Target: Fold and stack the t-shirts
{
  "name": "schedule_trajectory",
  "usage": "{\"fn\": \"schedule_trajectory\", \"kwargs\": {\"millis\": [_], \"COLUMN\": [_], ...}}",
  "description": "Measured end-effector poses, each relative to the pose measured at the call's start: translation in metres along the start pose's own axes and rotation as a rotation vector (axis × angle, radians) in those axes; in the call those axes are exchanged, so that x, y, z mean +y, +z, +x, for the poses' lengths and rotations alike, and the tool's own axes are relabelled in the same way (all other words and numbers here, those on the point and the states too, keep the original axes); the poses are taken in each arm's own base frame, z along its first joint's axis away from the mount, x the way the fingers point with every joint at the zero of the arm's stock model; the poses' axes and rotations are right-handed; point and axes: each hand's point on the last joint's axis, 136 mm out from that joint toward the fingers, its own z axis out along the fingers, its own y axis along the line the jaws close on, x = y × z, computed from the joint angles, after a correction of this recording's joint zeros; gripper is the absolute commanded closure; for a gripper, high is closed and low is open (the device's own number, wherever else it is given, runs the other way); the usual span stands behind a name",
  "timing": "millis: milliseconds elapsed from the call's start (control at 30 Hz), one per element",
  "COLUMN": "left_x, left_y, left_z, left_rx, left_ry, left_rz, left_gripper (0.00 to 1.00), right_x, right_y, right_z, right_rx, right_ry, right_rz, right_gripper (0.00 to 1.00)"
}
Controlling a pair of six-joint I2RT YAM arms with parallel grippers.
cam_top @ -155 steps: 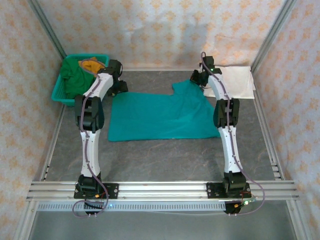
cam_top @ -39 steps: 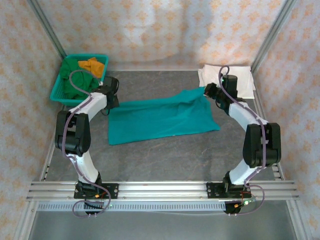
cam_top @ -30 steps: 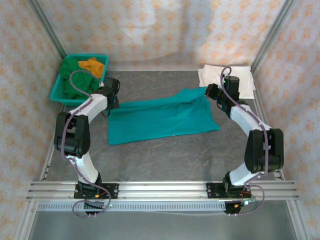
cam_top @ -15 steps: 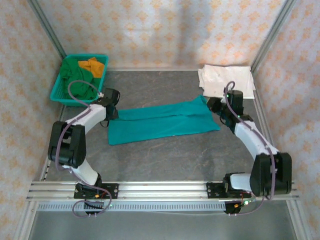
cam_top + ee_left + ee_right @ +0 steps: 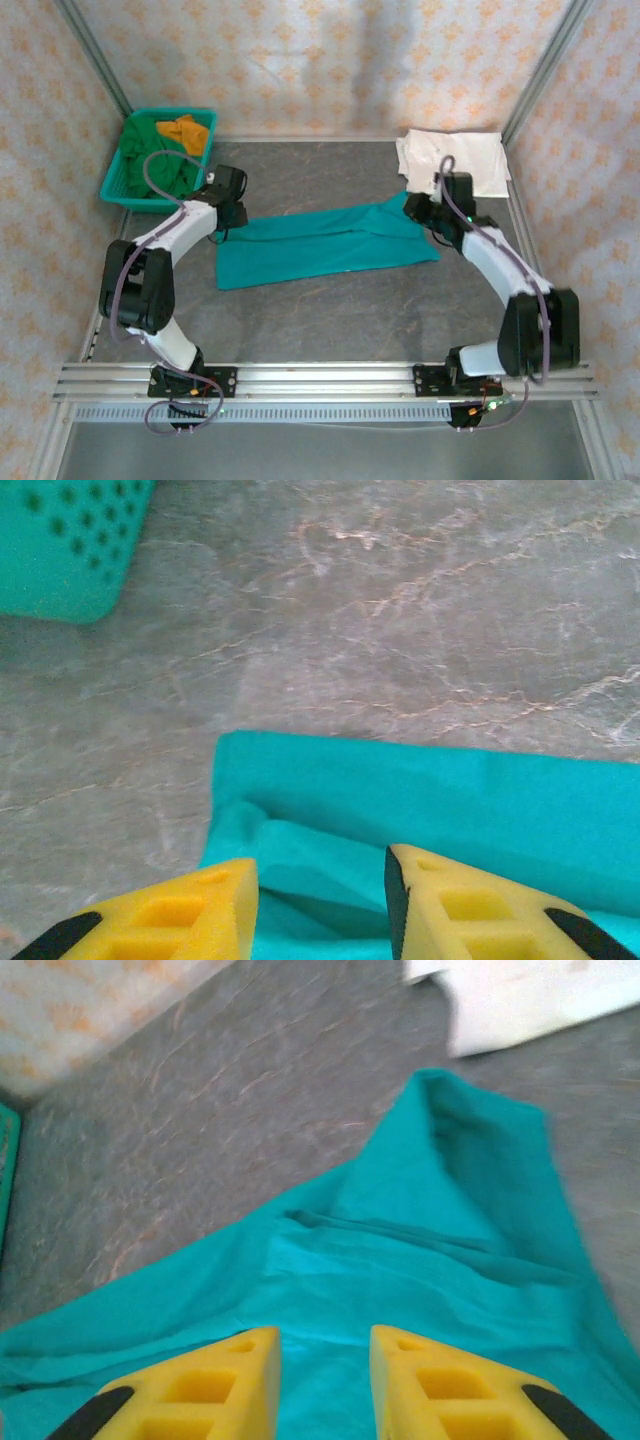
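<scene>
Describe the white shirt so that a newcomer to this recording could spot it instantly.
Start at the grey table and go to its far right corner. The white shirt lies flat there. It is the only pale cloth; the teal shirt lies mid-table.

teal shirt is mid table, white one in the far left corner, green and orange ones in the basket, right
No: the white shirt lies in the far right corner, per the top external view. The rest is right.
</scene>
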Motion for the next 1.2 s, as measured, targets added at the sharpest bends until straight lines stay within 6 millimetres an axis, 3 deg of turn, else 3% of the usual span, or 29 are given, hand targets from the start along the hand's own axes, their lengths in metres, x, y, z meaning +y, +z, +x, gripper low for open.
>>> {"fn": "schedule_trajectory", "kwargs": {"millis": [100,167,300,467,500,567,633,767,933,1200], "left_x": [-0.011,-0.017,-0.016,-0.017,-0.019,-0.026,-0.029,-0.027,-0.020,-0.017], "left_y": [0.003,0.001,-0.009,-0.027,-0.030,-0.036,-0.040,-0.047,-0.051,-0.050], "left_z": [0.007,0.009,0.016,0.026,0.029,0.040,0.052,0.074,0.075,0.069], "left_rx": [0.022,0.024,0.018,-0.004,-0.004,-0.001,0.004,0.006,-0.017,-0.044], "left_ry": [0.022,0.032,0.032,0.032,0.037,0.047,0.060,0.064,0.054,0.048], "left_rz": [0.021,0.039,0.056,0.087,0.096,0.118,0.129,0.144,0.130,0.109], "left_gripper": [0.61,0.60,0.60,0.60,0.54,0.53,0.50,0.47,0.46,0.46], "right_x": [0.024,0.028,0.017,0.004,0.004,0.004,0.003,-0.003,0.000,0.020], "right_y": [0.031,0.051,0.088,0.119,0.123,0.133,0.138,0.138,0.130,0.066], "right_z": [-0.002,-0.003,-0.002,0.019,0.022,0.028,0.034,0.040,0.034,0.025], "right_rx": [0.071,0.121,0.199,0.298,0.314,0.335,0.350,0.369,0.346,0.246], "right_ry": [-0.071,-0.097,-0.115,-0.140,-0.146,-0.165,-0.179,-0.191,-0.196,-0.179], "right_rz": [-0.003,0.020,0.091,0.178,0.188,0.213,0.230,0.262,0.265,0.207], "right_gripper": [0.63,0.60,0.56,0.56,0.56,0.62,0.76,0.96,1.00,1.00]}}
